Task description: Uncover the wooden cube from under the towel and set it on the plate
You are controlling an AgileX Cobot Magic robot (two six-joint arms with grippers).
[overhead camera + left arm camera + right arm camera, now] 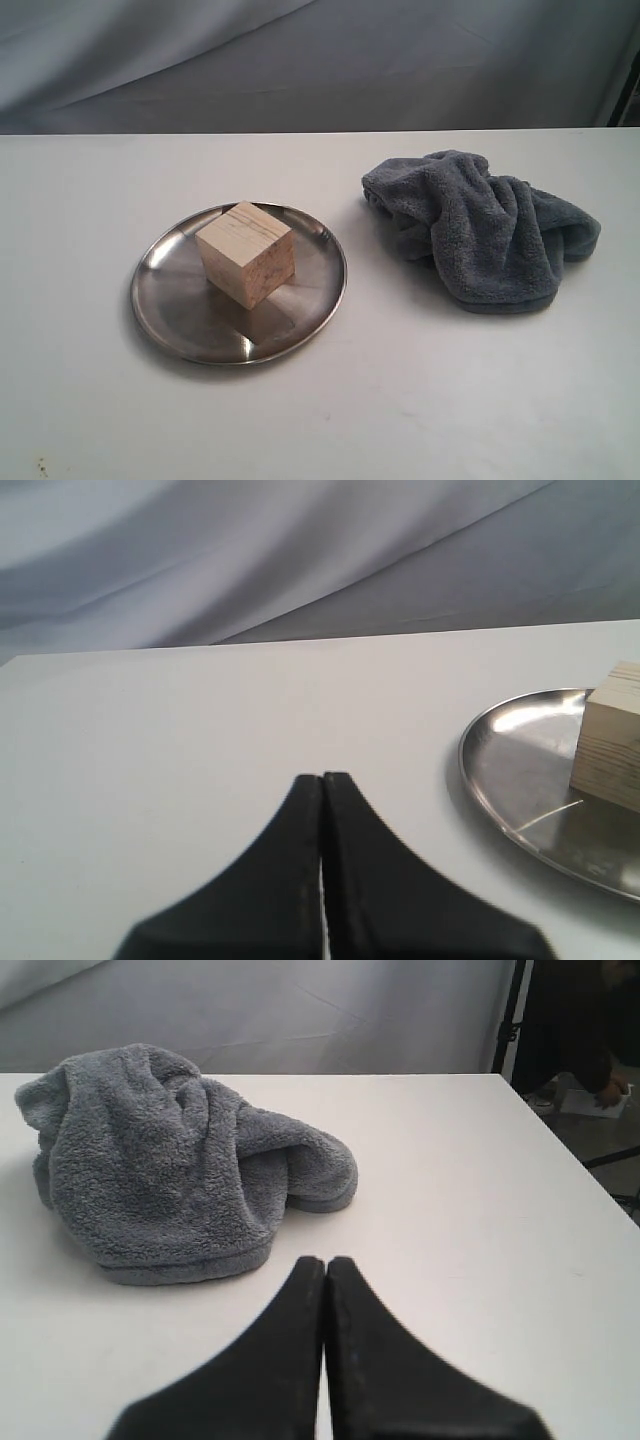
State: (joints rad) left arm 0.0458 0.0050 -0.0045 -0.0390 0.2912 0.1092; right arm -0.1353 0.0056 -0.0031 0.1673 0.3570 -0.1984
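- At centre-left of the exterior view, the cube (245, 253) stands on the plate (170, 300) with one corner turned toward the camera.
- Its top and two side faces show. The remaining faces are hidden.
- The cube covers part of the plate floor, and its dark reflection lies on the steel in front of it.
- Right of centre in the same view, the towel (480, 230) lies bunched in a heap on the table (320, 420), well apart from the plate.
- The towel's folds hide its inner layers and underside.
- Each gripper shows only in its own wrist view.
- The left gripper (322, 780) has its black jaws pressed together tip to tip, with nothing between them.
- The bases of its fingers are cut off at the frame edge. The tips do not touch the table.
- In the left wrist view the plate lies near the gripper but apart from it. The frame edge cuts off both plate and cube, so only part of each shows.
- The right gripper (326, 1262) is likewise clamped shut and empty.
- The towel lies beyond its tips, not touching them.
- A grey backdrop (300, 60) fills the upper band of the exterior view.
- In the right wrist view a dark stand (512, 1010) rises beyond the table's far corner. A person in dark clothes is partly visible beside it.
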